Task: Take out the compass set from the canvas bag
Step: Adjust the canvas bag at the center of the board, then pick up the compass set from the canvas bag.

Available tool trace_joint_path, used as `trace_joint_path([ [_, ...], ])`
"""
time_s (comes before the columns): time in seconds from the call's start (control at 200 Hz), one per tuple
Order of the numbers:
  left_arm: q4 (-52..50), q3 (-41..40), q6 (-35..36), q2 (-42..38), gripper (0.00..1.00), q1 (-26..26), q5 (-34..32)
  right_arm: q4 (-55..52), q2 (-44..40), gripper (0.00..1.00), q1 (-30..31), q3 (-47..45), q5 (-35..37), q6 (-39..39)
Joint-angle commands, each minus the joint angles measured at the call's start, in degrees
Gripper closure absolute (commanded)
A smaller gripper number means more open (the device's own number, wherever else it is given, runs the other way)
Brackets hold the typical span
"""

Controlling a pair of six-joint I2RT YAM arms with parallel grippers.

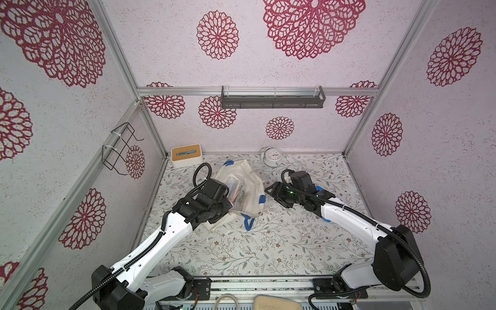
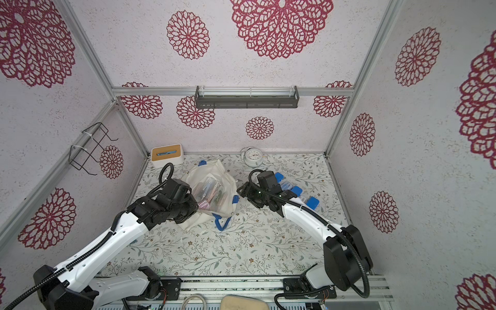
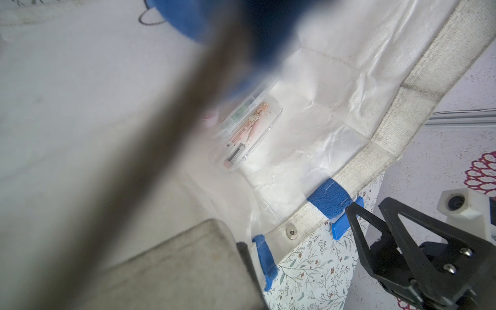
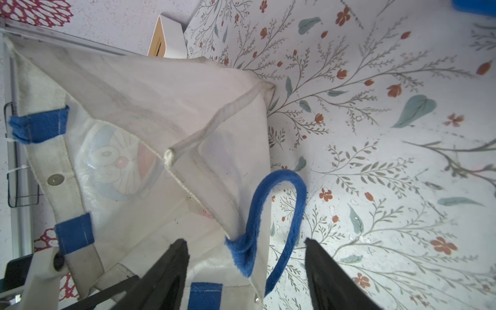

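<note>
A white tissue box (image 1: 186, 155) with a tan top is seen at the far left corner of the counter (image 1: 268, 241). A round white alarm clock (image 1: 272, 157) is set at the far edge. Both stand apart from the canvas bag (image 1: 241, 170), which lies between the arms. Clear cases with blue ends (image 2: 296, 191) are laid on the counter behind the right arm and are partly hidden by it. A black wire rack (image 1: 120, 150) is fixed to the left wall and a grey shelf (image 1: 272, 99) to the back wall.

The counter is covered with a pale sheet printed with leaves and small red flowers. The bag is made of soft, creased off-white cloth with a glossy lining. It is fitted with fuzzy bright blue strap handles (image 4: 281, 175) and a metal snap button (image 3: 291, 233) on its rim.

The bag's mouth is opened upward, and several flat clear cases are stacked inside. The compass set (image 3: 249, 134), a pink compass in a clear oblong case, is seen lying within the bag in the left wrist view. Much of that view is blocked by a blurred band and blue strap close to the lens.

The left pincer (image 1: 229, 206) is pressed together on the bag's near left rim. The right pincer (image 4: 245, 241) is spread at the bag's right rim, with a blue strap loop lying ungripped between its fingers.
</note>
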Motion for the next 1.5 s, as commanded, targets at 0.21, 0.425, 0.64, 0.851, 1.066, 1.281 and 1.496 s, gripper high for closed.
trace_joint_path([
  [0.21, 0.2, 1.4, -1.7, 0.6, 1.00, -3.9, -1.1, -6.3, 0.7, 0.65, 6.8, 14.3, 3.8, -2.6],
  [0.425, 0.4, 0.2, -3.3, 0.4, 1.00, -6.3, -1.8, -4.7, 7.5, 0.76, 12.2, 16.3, 4.3, 4.8],
  [0.64, 1.4, -0.8, -4.7, 0.9, 1.00, -8.4, -2.6, -7.3, 16.0, 0.67, 14.1, 19.1, 5.9, 10.1],
  [0.851, 2.7, -1.8, -6.6, 1.0, 1.00, -11.2, -3.9, -14.9, 23.8, 0.52, 13.5, 25.8, 11.1, 11.2],
  [1.066, 3.8, -3.2, -8.7, 0.6, 1.00, -13.5, -5.6, -20.7, 30.2, 0.51, 12.3, 30.0, 14.3, 13.0],
  [1.281, 4.3, -3.8, -9.3, 0.3, 1.00, -13.8, -5.9, -23.2, 33.1, 0.39, 12.0, 31.2, 15.6, 13.0],
  [1.496, 4.8, -3.7, -9.6, 0.5, 1.00, -14.5, -5.8, -14.4, 34.8, 0.40, 11.4, 27.2, 12.1, 14.4],
])
